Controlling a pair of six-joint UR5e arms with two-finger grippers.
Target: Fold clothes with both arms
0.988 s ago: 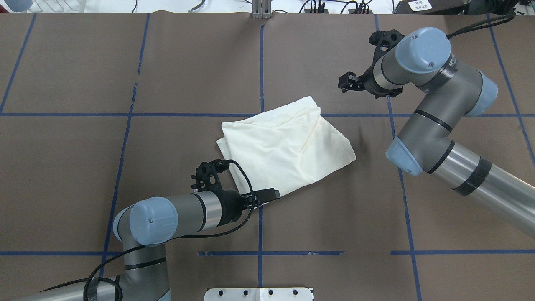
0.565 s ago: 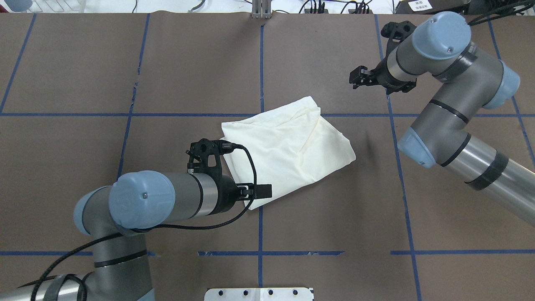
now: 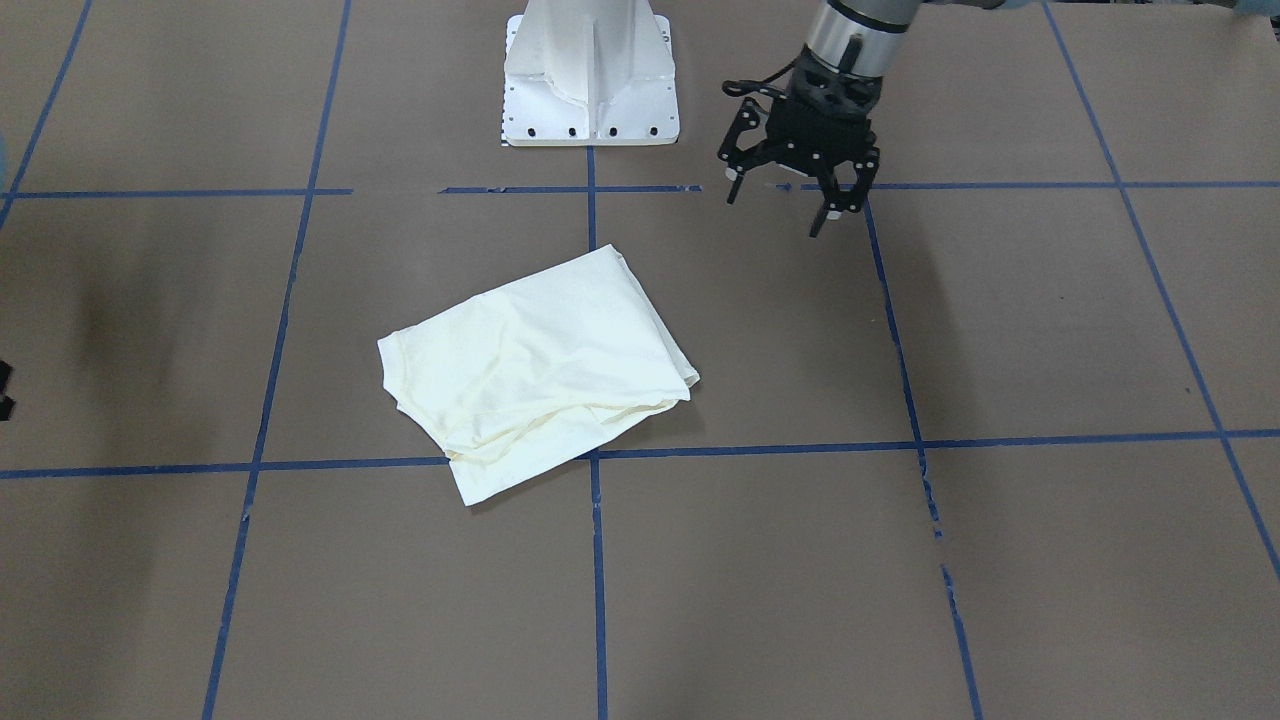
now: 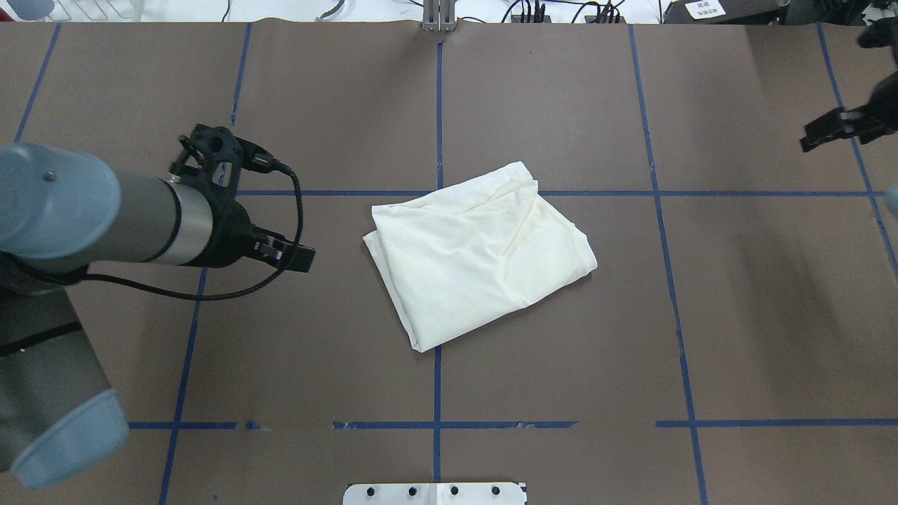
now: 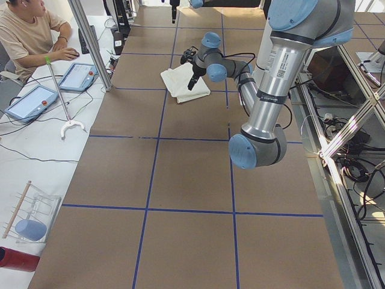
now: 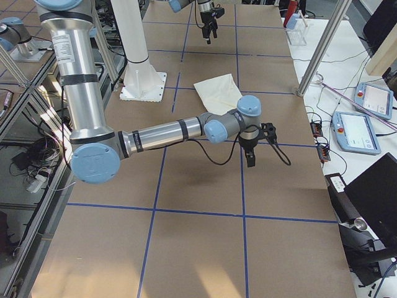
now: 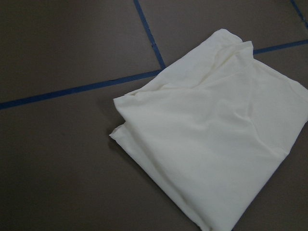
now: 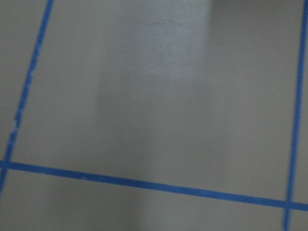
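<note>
The clothes are one cream shirt [image 4: 484,252], folded into a rough rectangle at the table's middle, plain side up; it also shows as the shirt [image 3: 540,370] and the shirt [image 7: 216,139]. No print is visible. My left gripper [image 4: 298,257] hangs left of the shirt, well apart from it, and the front view shows the left gripper [image 3: 785,205] with fingers spread and nothing held. My right gripper [image 4: 835,131] sits at the far right edge, away from the shirt. Its two fingertips [image 3: 3,373] show apart at the front view's left edge, holding nothing.
The white pedestal base [image 3: 590,70] stands at the robot's side of the table. Blue tape lines [image 4: 438,105] grid the brown cover. A person [image 5: 27,30] sits at a side desk with tablets [image 5: 75,77]. A metal pole [image 6: 322,43] rises beside the table.
The left gripper has left the shirt's near corner and swung away to the left. The right arm has drawn back to the right edge. The shirt has stayed in place.
</note>
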